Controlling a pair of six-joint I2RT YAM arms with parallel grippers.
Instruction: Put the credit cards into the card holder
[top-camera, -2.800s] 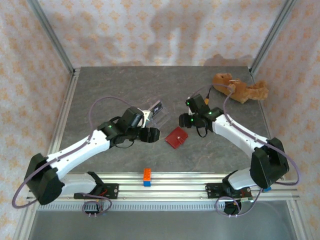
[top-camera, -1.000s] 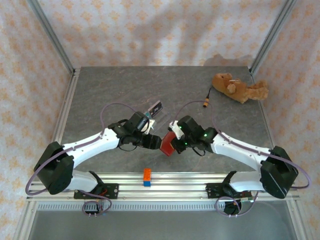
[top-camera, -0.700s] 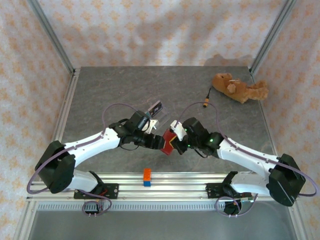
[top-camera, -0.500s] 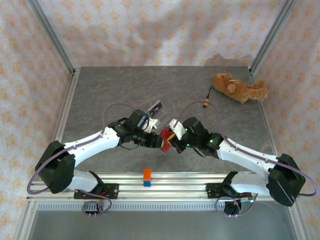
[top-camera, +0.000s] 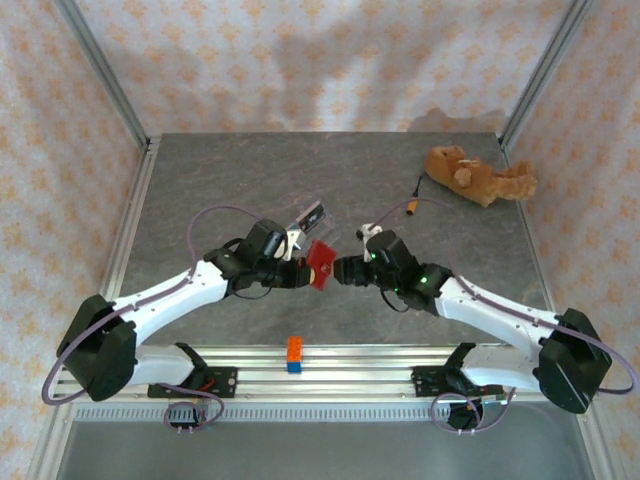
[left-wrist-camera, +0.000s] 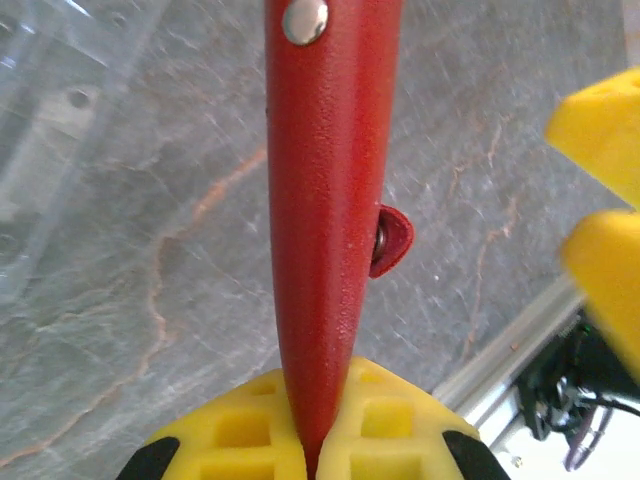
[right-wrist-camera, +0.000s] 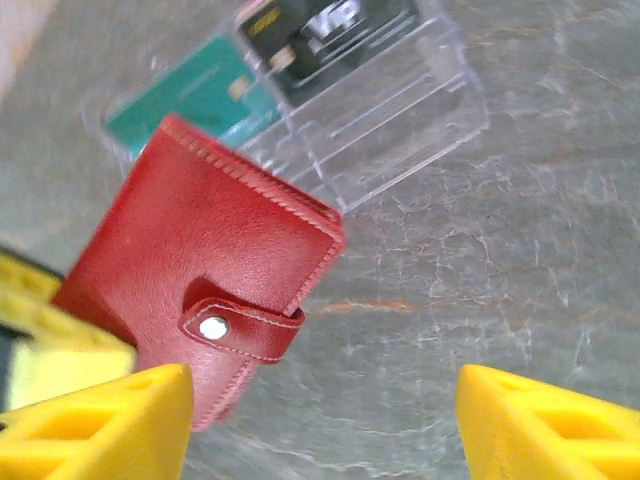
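- You're holding the card holder (left-wrist-camera: 325, 200) clamped edge-up in your left gripper (left-wrist-camera: 310, 445), its tab (right-wrist-camera: 240, 325) snapped shut.
- Your right gripper (right-wrist-camera: 320, 420) is hanging jaws apart, empty, just beside it — credit cards (right-wrist-camera: 200, 95) lying in the clear tray (right-wrist-camera: 420, 120) beyond.
- Next move, likely: unsnapping that tab.

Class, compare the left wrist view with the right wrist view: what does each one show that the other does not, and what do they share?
Left wrist view: the red wallet edge-on, and a metal rail. Right wrist view: the wallet's snapped front, plus a teal card and a dark card in the clear tray. Both: the wallet pinched by the left gripper, the open right gripper, the tray, the grey table.
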